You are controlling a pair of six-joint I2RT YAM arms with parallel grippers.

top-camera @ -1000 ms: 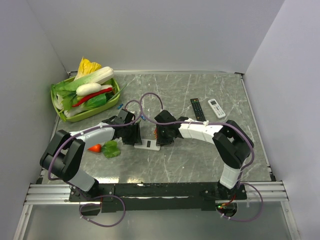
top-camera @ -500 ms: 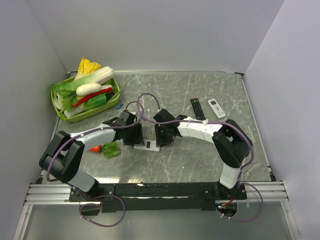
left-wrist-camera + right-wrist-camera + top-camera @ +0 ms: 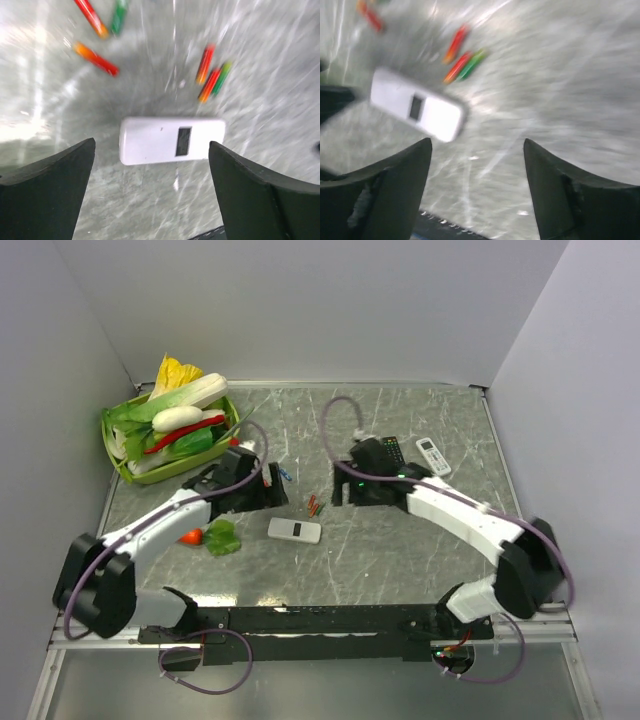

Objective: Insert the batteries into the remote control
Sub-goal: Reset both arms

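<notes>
While both arms reach out over the marbled table (image 3: 400, 552), the remote control (image 3: 295, 530) lies flat on it with its white back up. It is nearer the bases than either gripper and touches neither. It sits toward the bases and slightly right of the left gripper (image 3: 268, 496), and toward the bases and left of the right gripper (image 3: 343, 492).

Well out to the left of the left gripper, beside that arm's forearm, lie a carrot (image 3: 190, 536) and a green leafy vegetable (image 3: 222, 538), close together.

The left fingers (image 3: 50, 195) stand wide apart with nothing between them. The remote control lies on the table under their gap, a small dark rectangle showing in its back. The right fingers (image 3: 560, 190) are spread just as wide and empty, with the remote control off to their left in a blurred view.

Just beyond the remote control, between the two grippers, three batteries (image 3: 211, 85) lie side by side on the table: two red-orange and one green. Three more lie scattered farther off in the left wrist view. A blue battery (image 3: 285, 474) rests just beyond the left gripper.

Behind the right gripper, a long black remote (image 3: 393, 448) lies partly hidden by that wrist. A white remote (image 3: 433, 456) lies just right of it. Far beyond and left of the left gripper stands a green basket (image 3: 118, 462) heaped with vegetables.
</notes>
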